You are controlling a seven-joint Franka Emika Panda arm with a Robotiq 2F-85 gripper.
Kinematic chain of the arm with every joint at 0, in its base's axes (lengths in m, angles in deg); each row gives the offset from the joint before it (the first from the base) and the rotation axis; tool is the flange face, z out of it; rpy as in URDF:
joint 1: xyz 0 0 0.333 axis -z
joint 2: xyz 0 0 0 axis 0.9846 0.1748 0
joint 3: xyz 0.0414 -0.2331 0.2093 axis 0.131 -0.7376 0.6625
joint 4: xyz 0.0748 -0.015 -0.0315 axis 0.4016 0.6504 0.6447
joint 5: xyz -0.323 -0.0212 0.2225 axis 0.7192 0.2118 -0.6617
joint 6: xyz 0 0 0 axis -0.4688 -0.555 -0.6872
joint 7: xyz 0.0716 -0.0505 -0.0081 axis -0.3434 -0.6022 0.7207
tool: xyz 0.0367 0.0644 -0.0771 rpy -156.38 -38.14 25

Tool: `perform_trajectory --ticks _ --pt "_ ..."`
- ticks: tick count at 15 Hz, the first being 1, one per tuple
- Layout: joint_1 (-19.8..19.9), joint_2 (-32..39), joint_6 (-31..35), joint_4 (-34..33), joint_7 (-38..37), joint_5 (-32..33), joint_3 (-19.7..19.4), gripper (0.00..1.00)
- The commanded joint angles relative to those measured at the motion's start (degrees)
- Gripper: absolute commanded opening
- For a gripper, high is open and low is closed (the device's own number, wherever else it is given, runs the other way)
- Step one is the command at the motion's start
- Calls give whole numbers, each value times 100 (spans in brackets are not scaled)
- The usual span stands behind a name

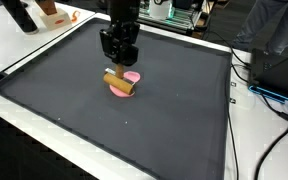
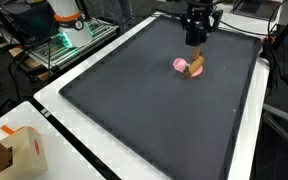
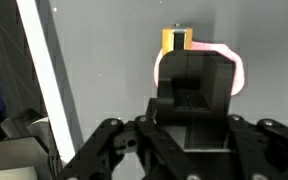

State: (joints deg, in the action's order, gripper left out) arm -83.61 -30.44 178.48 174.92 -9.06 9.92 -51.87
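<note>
A: Left to right, one exterior view: dark mat (image 1: 64,110) on the desk (image 1: 246,140), then the end effector (image 1: 120,62) directly above a tan cylinder (image 1: 118,82).

B: Cylinder location?

A: Lying on a pink disc (image 1: 124,86), near mat centre, slightly toward 12 o'clock.

B: End effector state?

A: Holding an object; cannot tell how far open. In the wrist view the cylinder (image 3: 177,39) and disc (image 3: 237,68) sit at 12 o'clock beyond the fingers (image 3: 194,85); the upright tan piece above the cylinder is grasped.
</note>
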Motion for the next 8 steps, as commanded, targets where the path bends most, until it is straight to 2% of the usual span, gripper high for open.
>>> perform_trajectory --ticks 1,6,8 --pt "39 225 545 135 -137 11 -46 24" --pt "36 186 -309 41 51 -18 -27 24" --pt "108 158 -799 -22 377 -265 103 24"
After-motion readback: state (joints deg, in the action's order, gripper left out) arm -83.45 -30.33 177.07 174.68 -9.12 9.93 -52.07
